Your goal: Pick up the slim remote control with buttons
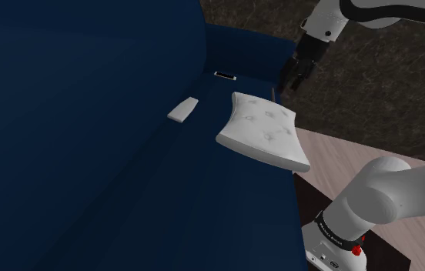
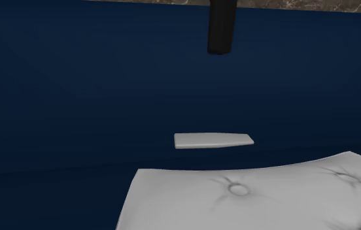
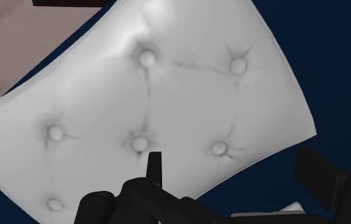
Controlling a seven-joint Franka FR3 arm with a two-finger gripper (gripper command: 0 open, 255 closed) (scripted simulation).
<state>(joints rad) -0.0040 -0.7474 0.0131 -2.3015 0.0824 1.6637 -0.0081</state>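
Tool [image 1: 288, 80] open, fingers apart, nothing between them; it hangs above the blue sofa [image 1: 80, 154] near its edge. Shoulder view, left to right: plain white slim remote [image 1: 182, 110] flat on the seat; small dark flat item [image 1: 224, 75] farther back; white tufted cushion [image 1: 265, 129] near the remote, not touching.

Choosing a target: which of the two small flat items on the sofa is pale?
The slim slab beside the cushion; the smaller item beyond is dark.
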